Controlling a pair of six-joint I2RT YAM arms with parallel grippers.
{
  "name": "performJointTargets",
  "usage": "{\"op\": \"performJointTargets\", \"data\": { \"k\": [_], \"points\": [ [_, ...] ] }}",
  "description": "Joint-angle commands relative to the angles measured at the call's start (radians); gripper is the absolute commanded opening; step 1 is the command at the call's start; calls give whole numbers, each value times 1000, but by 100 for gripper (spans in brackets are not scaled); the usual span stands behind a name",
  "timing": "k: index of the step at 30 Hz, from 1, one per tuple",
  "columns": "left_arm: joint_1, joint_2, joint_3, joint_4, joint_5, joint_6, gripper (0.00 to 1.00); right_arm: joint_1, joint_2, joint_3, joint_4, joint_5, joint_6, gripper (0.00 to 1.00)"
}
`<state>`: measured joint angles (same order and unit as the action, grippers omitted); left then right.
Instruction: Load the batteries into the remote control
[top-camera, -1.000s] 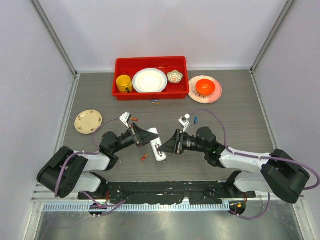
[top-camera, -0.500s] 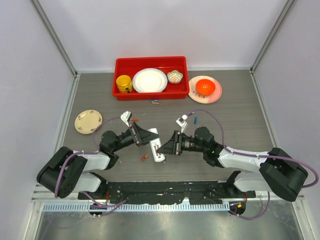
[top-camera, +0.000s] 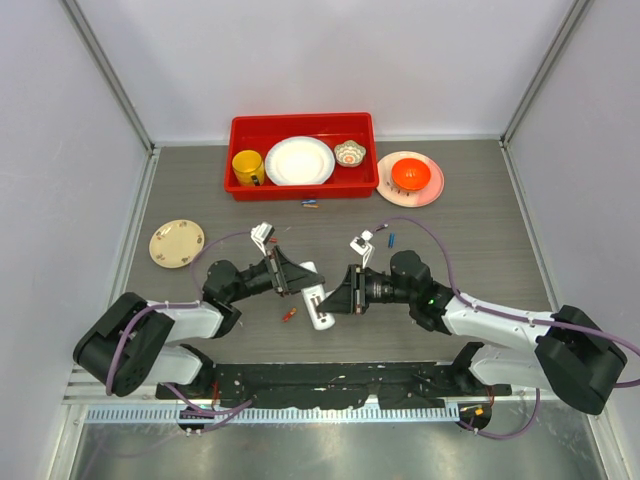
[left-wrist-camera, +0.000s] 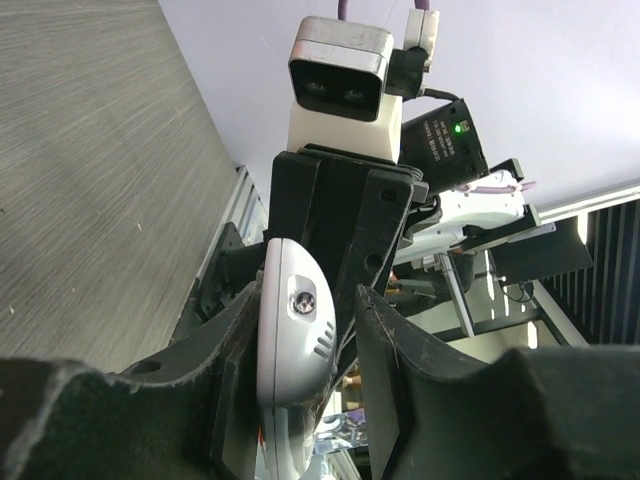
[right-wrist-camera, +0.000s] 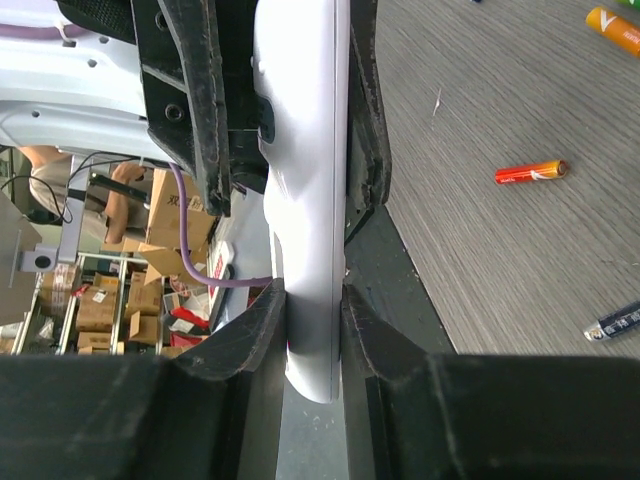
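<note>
1. Change since the earlier view: both wrists have drawn a little closer together over the table (top-camera: 480, 230). The remote control (top-camera: 316, 298) stays between them, just toward 6 o'clock of the table's middle.
2. The right gripper (right-wrist-camera: 313, 290) is clamped on the remote control's front and back faces, with both fingers flush against the white shell.
3. The left gripper (left-wrist-camera: 308, 300) has its jaws slack around the rounded, screw-bearing end of the remote control. A dark gap shows at one finger, so it reads as released.
4. A red-orange battery (top-camera: 289, 315) lies at 8 o'clock of the remote control and a blue battery (top-camera: 391, 239) at 2 o'clock, both apart from it. The slot is visible, but no loaded cell can be confirmed.
5. Larger risk: with one grip only, on smooth front and back faces, the remote control may pivot or slip out if the right arm tilts or the left fingers push it.
6. Smaller risk: the round batteries may roll off if nudged at pickup, and a cell seated the wrong way round would need redoing.
7. Writing: none is legible. The battery print and the background cartons (right-wrist-camera: 95, 310) are too small or blurred.
</note>
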<state>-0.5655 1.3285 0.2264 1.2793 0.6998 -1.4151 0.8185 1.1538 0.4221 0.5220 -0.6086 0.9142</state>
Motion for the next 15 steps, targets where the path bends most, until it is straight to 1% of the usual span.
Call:
{"op": "performJointTargets", "data": {
  "k": [1,8,15],
  "points": [
    [-28,-20,41,2,46,30,42,-5,-9,35,-11,7,-31,1],
    [-45,-81,33,-110,33,85,42,-16,-19,35,-24,13,-38,1],
    [-56,-118,11,-164,12,111,41,-22,-19,35,-24,24,-35,1]
  ]
}}
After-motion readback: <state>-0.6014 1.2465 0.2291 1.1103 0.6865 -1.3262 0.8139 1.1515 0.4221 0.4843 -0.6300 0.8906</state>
